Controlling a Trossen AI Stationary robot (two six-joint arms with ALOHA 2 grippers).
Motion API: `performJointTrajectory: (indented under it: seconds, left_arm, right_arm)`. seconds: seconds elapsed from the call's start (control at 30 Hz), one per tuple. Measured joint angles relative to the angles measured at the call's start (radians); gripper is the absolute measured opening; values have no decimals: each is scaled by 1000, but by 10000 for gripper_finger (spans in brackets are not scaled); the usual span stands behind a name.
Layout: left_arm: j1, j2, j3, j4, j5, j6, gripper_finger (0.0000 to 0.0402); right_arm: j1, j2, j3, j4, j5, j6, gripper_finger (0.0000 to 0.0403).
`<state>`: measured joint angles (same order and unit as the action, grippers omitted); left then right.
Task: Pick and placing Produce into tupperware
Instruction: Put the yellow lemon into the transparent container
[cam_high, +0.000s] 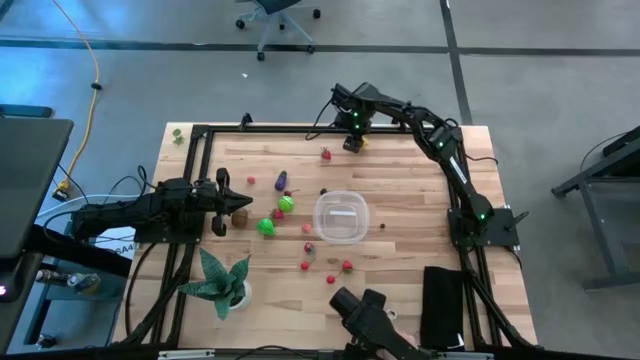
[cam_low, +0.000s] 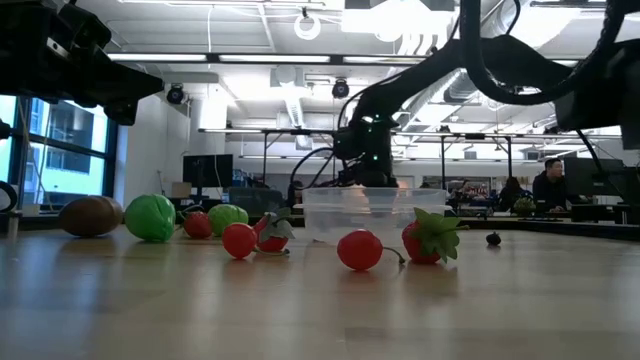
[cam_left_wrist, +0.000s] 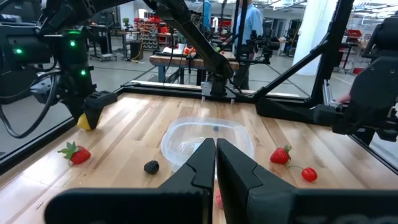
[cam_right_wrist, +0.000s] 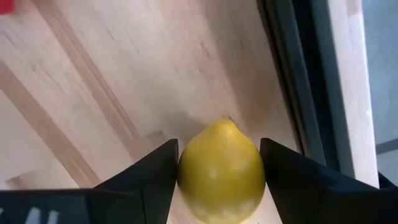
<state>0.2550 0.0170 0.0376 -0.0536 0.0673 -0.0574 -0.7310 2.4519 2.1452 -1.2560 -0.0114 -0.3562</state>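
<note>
We take the pale wooden slatted table (cam_high: 400, 190) as the stage and the small clear rounded-square plastic tupperware (cam_high: 341, 216) near its middle as our landmark; it looks empty, so we judge the task barely begun. The dark right arm reaches to the table's far edge, well beyond the tupperware, where the right gripper (cam_high: 353, 142) sits low over a yellow lemon-shaped toy fruit (cam_right_wrist: 221, 172). In its wrist view we see the fingers (cam_right_wrist: 146, 177) spread to either side of the lemon, flanking it closely; we cannot tell whether they already press on it. So we read the step in hand as the grasp of this lemon. The next move, as we judge it, calls for closing on the fruit, lifting it clear, carrying it back to the tupperware and releasing it above the open top. The left gripper (cam_high: 222, 203) waits well to the tupperware's left, its fingers (cam_left_wrist: 196, 168) pressed together and holding nothing, pointing toward the container. The rest of the produce lies scattered around the tupperware: a round bright green toy (cam_high: 266, 226) and a brown oval one (cam_high: 241, 214) to its left beside the left gripper, a red strawberry (cam_high: 326, 154) on the far side, and small red pieces (cam_high: 347, 265) on the near side.
</note>
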Motion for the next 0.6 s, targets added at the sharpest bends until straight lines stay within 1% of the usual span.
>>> performJointTrajectory:
  seconds: [0.17,0.27,0.43,0.6]
  left_arm:
    - [0,0,0,0,0,0,5]
    - [0,0,0,0,0,0,5]
    - [0,0,0,0,0,0,5]
    - [0,0,0,0,0,0,5]
  right_arm:
    - [-1,0,0,-10,0,25,215]
    - [-1,0,0,-16,-3,51,207]
    - [4,0,0,-32,-45,92,189]
    - [24,0,0,-46,-63,118,188]
